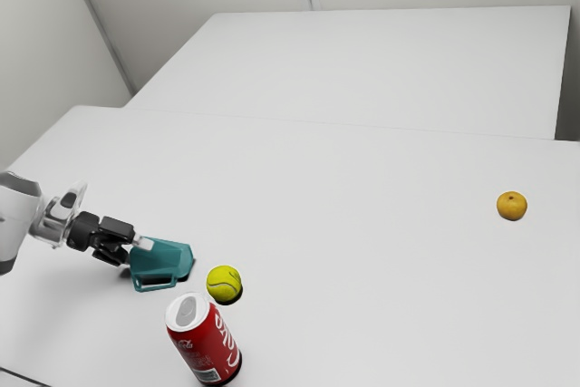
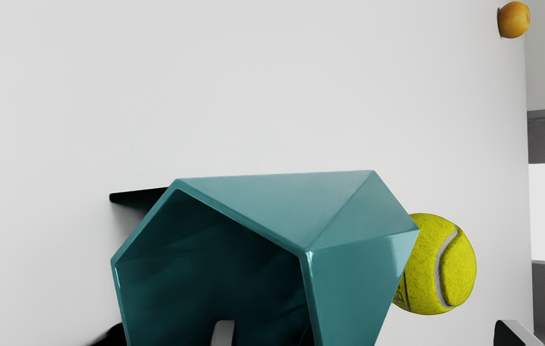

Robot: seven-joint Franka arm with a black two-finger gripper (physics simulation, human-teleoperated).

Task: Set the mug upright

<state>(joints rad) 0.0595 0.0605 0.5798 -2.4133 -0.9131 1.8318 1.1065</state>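
Observation:
The teal mug (image 1: 163, 258) lies on its side at the lower left of the exterior view, its handle toward the red can and its mouth toward the arm. My gripper (image 1: 133, 252) is at that mouth, low over the table. In the wrist view the gripper (image 2: 366, 332) stands open, with its fingers wide apart. One fingertip (image 2: 224, 332) reaches into the opening of the mug (image 2: 349, 278), while the other is outside, apart from the wall. A side wall of the mug lies between them, not gripped.
A tennis ball (image 1: 224, 284) sits close by the mug's base end. The red can (image 1: 207, 343) stands upright nearer the exterior view's bottom edge. Far to the exterior view's right, an orange fruit (image 1: 512, 206) rests on the white table (image 1: 362, 224).

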